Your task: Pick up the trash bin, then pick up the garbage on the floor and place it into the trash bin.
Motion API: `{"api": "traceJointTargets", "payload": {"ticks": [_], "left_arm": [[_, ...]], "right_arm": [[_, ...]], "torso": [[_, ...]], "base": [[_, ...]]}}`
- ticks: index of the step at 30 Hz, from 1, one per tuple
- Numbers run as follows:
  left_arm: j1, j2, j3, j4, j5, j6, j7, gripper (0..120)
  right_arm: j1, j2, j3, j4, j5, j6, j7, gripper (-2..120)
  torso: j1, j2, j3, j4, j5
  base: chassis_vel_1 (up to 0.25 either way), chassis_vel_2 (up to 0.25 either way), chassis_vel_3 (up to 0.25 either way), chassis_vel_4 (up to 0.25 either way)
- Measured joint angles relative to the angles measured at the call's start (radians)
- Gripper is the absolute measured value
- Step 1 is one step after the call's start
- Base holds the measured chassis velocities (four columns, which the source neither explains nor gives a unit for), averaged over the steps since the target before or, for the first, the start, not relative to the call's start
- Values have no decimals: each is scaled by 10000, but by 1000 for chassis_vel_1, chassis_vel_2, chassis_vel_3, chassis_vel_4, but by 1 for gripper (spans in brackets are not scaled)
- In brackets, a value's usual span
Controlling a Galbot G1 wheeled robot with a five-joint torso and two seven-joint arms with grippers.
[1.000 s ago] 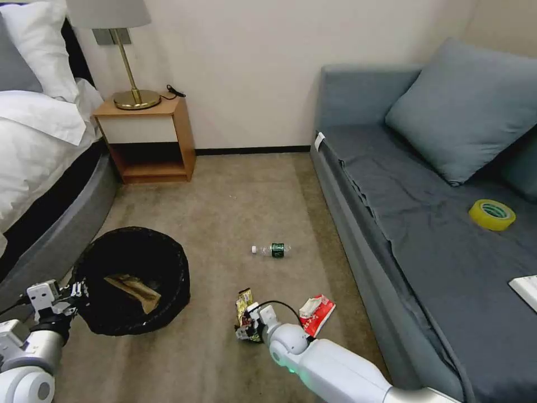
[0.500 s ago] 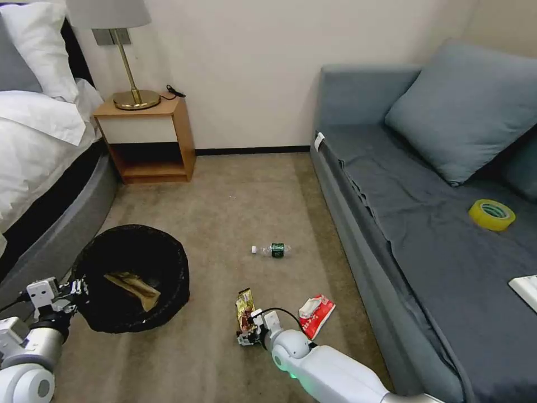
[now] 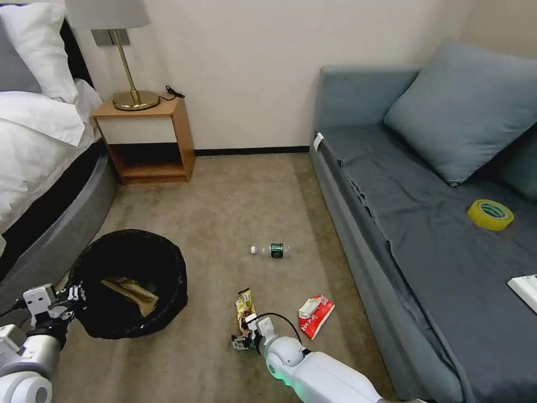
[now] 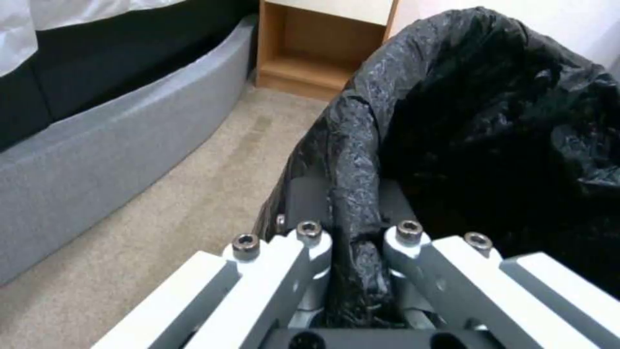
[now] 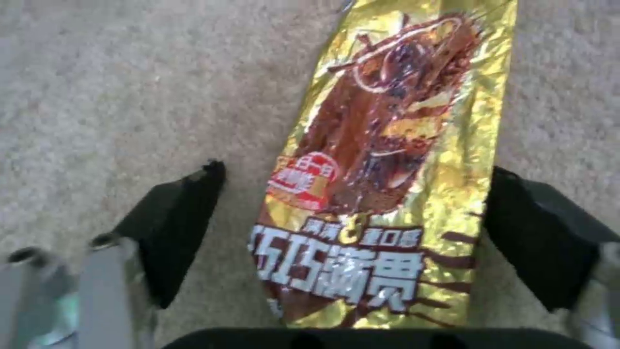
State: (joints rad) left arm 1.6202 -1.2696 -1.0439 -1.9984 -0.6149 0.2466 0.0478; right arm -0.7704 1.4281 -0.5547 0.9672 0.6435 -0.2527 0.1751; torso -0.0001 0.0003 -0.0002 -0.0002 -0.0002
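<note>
- The left gripper (image 3: 75, 295) pinches the near rim of the trash bin (image 3: 131, 282); in the left wrist view its fingers (image 4: 310, 242) are pressed onto a fold of the black liner, one on each side of the rim.
- The trash bin sits low at the robot's left, near the curved grey bed base (image 3: 56, 235), with a crumpled brown paper bag (image 3: 131, 291) lying inside it.
- The right gripper (image 3: 244, 334) is down at the carpet (image 3: 224, 212), its dark fingers (image 5: 171, 228) spread wide apart on either side of the gold-brown snack wrapper (image 5: 387, 184).
- The wrapper lies flat on the carpet between the two fingers; neither finger visibly presses it.
- A red-and-white packet (image 3: 316, 313) lies on the carpet just beside the right arm, toward the sofa (image 3: 425, 235).
- A small clear bottle (image 3: 271, 250) with a green label lies on its side farther out, in the middle of the floor.
- A yellow tape roll (image 3: 490, 214) rests on the sofa seat.
</note>
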Motion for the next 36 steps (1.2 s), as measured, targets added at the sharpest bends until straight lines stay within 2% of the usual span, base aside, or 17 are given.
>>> {"api": "traceJointTargets", "payload": {"ticks": [6,8,16,19,20,23,24,26,28,30,32,36], "left_arm": [[-17,10,17,24,10,-6,10,4],[-41,29,31,43,11,-10,11,4],[-72,40,63,70,19,-15,15,4],[-74,33,70,70,22,-18,19,4],[-72,27,70,70,23,-21,19,4],[-70,23,70,71,23,-23,20,4],[-66,21,68,70,23,-22,20,4],[-65,21,67,70,23,-23,20,4],[-61,19,60,53,16,-24,20,4],[-60,19,60,52,15,-25,20,4],[-64,18,70,51,15,-29,20,4],[-77,19,138,51,27,-29,20,4]], "right_arm": [[12,6,32,-67,-33,48,-13,76],[12,-6,36,-89,-42,91,-17,66],[4,-28,39,-121,-94,231,-43,48],[0,-29,38,-159,-127,336,-46,40],[-9,-24,35,-163,-148,397,-48,35],[-15,-24,30,-170,-170,491,-52,30],[-29,-22,16,-164,-186,572,-54,25],[-32,-22,15,-162,-191,593,-53,23],[-50,-26,70,-105,-193,662,-15,10],[-50,-29,87,-79,-190,664,2,8],[-37,-74,160,32,-174,663,70,0],[20,-215,334,293,-139,667,248,0]], "torso": [[1,0,0,-1,0],[0,1,0,-3,-2],[0,-1,1,-4,-5],[0,-3,1,0,-1],[1,-3,2,7,7],[0,-4,2,9,6],[1,-5,3,12,10],[1,-5,3,12,12],[1,-6,4,11,12],[1,-6,5,13,14],[1,-6,5,13,10],[1,-7,4,6,3]], "base": [[0,0,0,0],[0,0,0,0],[0,0,0,0],[0,0,0,0],[0,0,0,0],[0,0,0,0],[0,0,0,0],[0,0,0,0],[0,0,0,0],[0,0,0,0],[0,0,0,0],[0,0,0,0]]}}
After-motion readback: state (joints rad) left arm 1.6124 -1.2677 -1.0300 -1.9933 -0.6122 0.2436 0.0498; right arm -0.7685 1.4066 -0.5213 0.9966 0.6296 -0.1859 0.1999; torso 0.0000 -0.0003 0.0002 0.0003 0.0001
